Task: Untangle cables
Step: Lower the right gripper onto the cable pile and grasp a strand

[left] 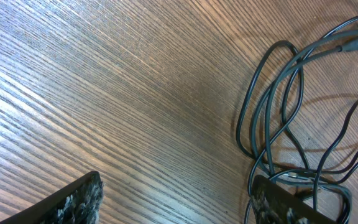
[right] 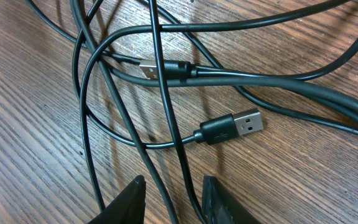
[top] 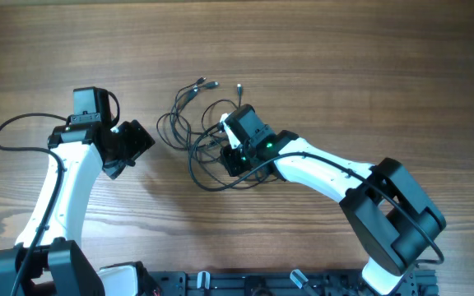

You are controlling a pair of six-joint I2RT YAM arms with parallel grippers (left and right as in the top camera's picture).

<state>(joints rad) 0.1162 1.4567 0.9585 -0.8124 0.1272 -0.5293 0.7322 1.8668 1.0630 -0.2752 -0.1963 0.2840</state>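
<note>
The cables [top: 189, 123] lie as a tangle of thin dark loops on the wooden table between the two arms, with silvery plug tips [top: 212, 83] at the far side. My right gripper [top: 230, 152] is down in the tangle. In the right wrist view two strands of cable [right: 166, 124] run between the fingers of my right gripper [right: 173, 194], which stand narrowly apart and do not pinch them. A USB plug [right: 247, 122] lies just ahead. My left gripper [top: 132, 148] is wide open and holds nothing. The cable loops [left: 272, 124] lie by its right finger [left: 272, 202].
Bare wooden table [top: 319, 57] surrounds the tangle. Thicker black arm cables [top: 11, 131] loop at the left. A dark rail [top: 245, 284] runs along the near edge.
</note>
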